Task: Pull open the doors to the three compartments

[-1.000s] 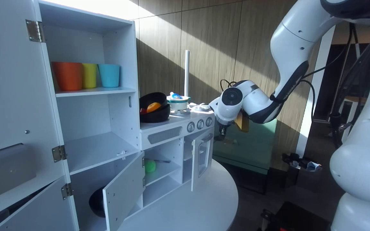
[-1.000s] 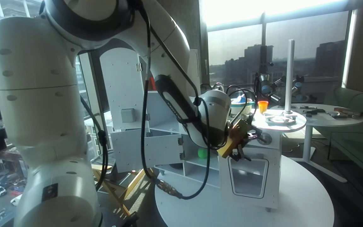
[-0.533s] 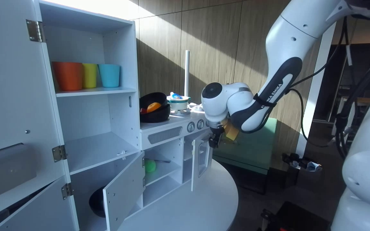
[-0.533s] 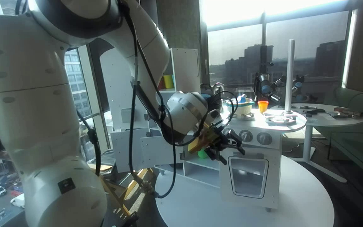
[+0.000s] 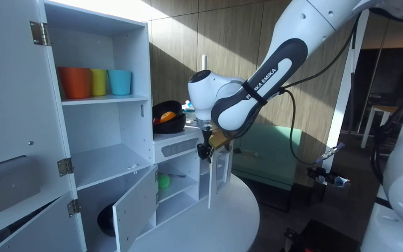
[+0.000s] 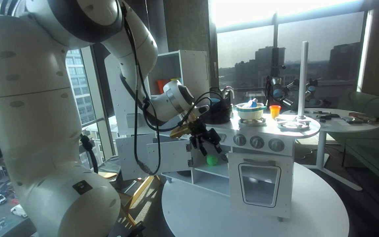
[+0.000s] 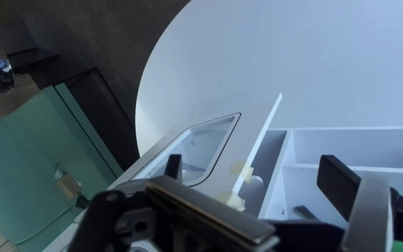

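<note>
Standing wide apart, the jaws of the gripper (image 5: 205,154) are being held in the air, grasping nothing. Near them and lower, the windowed door (image 6: 259,182) is being seen ajar; in the wrist view its free edge is being framed between the fingers (image 7: 338,185), though contact cannot be told. Behind it, the oven compartment (image 5: 204,185) is being partly covered. Below the jaws, a green round thing (image 6: 212,160) and a slim dark thing (image 5: 177,175) are being held on the upper shelf (image 5: 184,183) of the middle compartment (image 5: 175,205); its plain door (image 5: 135,210) is being seen swung well out. Above the jaws, an orange thing (image 5: 167,116) and a red thing (image 5: 156,121) are being held among two stacked black bowls (image 5: 170,126), in which one cannot be told. Beside these, a blue-and-white thing (image 6: 250,104) is being carried in a teal-rimmed pot (image 6: 251,113). Farthest from the jaws, a black bowl (image 5: 105,220) is being held in the third compartment (image 5: 91,199), its lower door (image 5: 47,229) open, and three cups (image 5: 98,84) are being carried on a shelf (image 5: 96,100) above.
</note>
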